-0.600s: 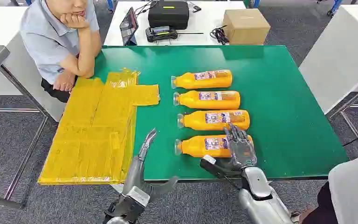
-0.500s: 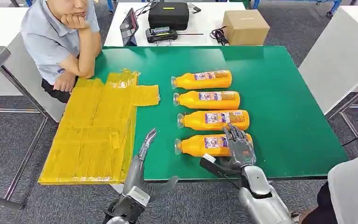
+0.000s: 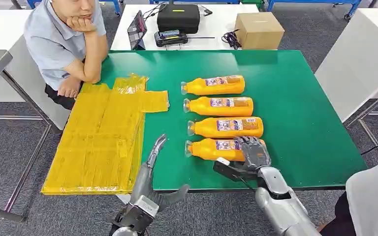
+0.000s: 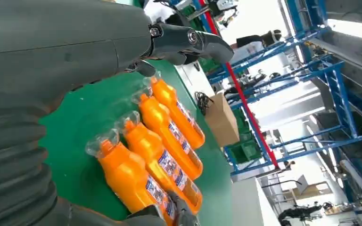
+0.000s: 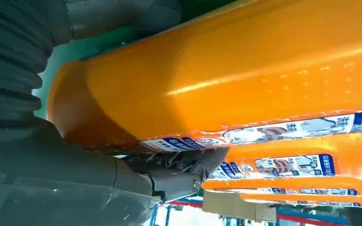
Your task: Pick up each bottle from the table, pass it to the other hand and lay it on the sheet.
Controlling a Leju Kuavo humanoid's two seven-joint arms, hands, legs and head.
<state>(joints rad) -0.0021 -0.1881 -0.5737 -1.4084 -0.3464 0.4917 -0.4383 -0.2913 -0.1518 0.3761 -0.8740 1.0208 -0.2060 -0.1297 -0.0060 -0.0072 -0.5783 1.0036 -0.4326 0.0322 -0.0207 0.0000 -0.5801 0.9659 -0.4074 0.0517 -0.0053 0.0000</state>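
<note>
Four orange bottles lie in a row. The right hand grips the nearest bottle — the left hand is spread, holding nothing.

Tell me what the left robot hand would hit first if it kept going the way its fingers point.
Probably nothing soon: the left robot hand points up the bare green table between the yellow sheet and the nearest orange bottle's cap. Depth is unclear; a slight rightward drift would meet that cap.
</note>
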